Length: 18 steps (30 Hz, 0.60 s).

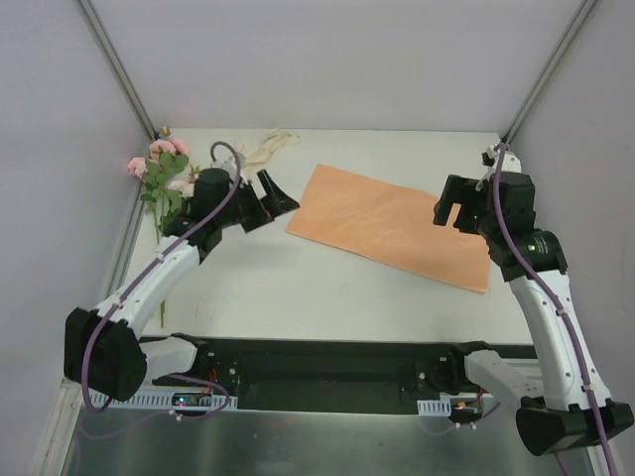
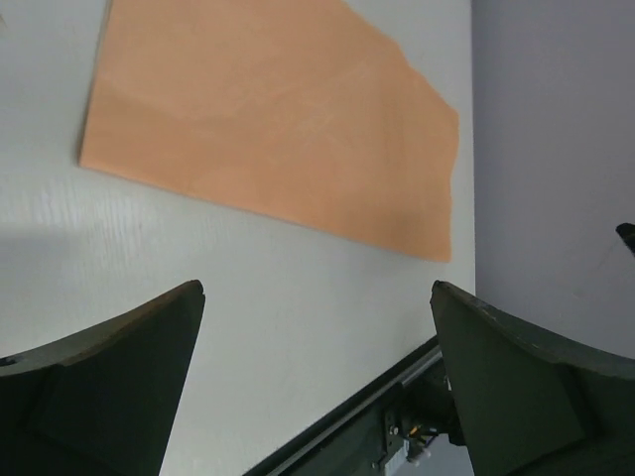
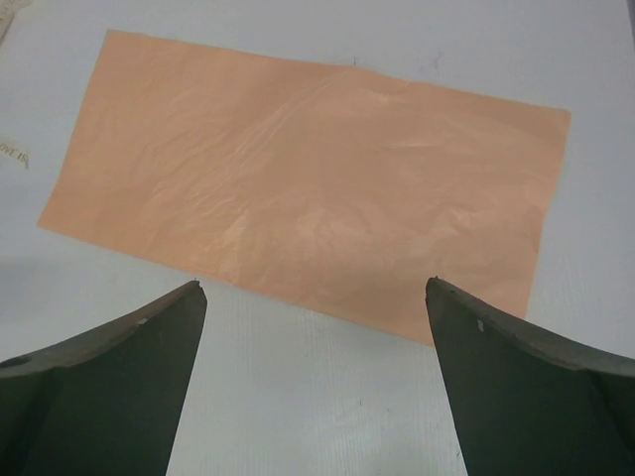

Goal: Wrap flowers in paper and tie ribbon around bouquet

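Top external view shows left hand (image 1: 266,203) and right hand (image 1: 455,212) both wide and empty, paper (image 1: 392,226) flat on tabletop (image 1: 298,288); judged risk: thin sheet slides or creases when pinched.

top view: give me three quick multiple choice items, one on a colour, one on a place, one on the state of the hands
1. What colour is the upper face of the paper?
A. blue
B. green
C. peach-orange

2. Where do the flowers lie?
A. at the far-left corner of the table
B. on the paper
C. in the middle of the table

3. How do the left hand and the right hand stand?
A. both shut on the paper
B. both open, holding nothing
C. left shut on the flowers

Answers:
1. C, the flat sheet shows peach-orange.
2. A, the blooms sit at the far left, apart from the paper.
3. B, each hand stands wide with nothing in it.
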Each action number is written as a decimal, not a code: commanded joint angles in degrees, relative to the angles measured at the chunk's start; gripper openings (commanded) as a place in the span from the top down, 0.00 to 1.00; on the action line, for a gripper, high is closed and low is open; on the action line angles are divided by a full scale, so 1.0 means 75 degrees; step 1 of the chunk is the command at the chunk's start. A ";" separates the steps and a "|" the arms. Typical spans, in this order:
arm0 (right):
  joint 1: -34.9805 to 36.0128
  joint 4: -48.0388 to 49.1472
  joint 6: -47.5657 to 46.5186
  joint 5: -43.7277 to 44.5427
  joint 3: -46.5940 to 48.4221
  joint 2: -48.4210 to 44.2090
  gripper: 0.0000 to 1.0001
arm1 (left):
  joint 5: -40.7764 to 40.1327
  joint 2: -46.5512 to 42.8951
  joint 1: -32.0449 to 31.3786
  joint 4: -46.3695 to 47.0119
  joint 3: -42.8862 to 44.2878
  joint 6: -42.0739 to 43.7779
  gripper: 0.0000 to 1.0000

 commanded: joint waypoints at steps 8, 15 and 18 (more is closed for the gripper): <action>0.0276 0.0016 0.0237 -0.0492 -0.0091 0.0795 0.04 | -0.2279 0.3400 -0.2849 0.4511 -0.1414 -0.4397 0.01; 0.0299 -0.0265 0.0144 -0.0071 -0.0232 0.0386 0.04 | -0.3229 0.5522 -0.3835 0.4522 -0.0277 -0.6210 0.13; 0.0288 -0.0265 0.0144 0.0000 -0.0267 0.0187 0.04 | -0.3077 0.6389 -0.3930 0.4686 0.0169 -0.6706 0.31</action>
